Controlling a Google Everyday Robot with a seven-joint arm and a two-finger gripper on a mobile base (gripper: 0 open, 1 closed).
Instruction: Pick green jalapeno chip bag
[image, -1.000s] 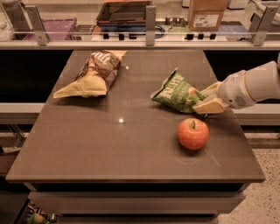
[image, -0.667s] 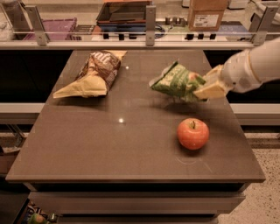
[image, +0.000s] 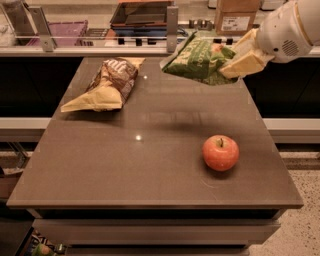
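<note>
Crinkly green foil jalapeno chip bag (image: 196, 59), probably light, soft and slippery, hangs above the far side of the flat brown surface (image: 150, 165), cream gripper (image: 232, 64) clamped on one end, where the crimped seam seems the safest hold.

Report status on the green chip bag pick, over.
Gripper upper right, shut on green jalapeno chip bag. Bag held clear of the table. Apple and brown chip bag rest below, nothing in the way.
</note>
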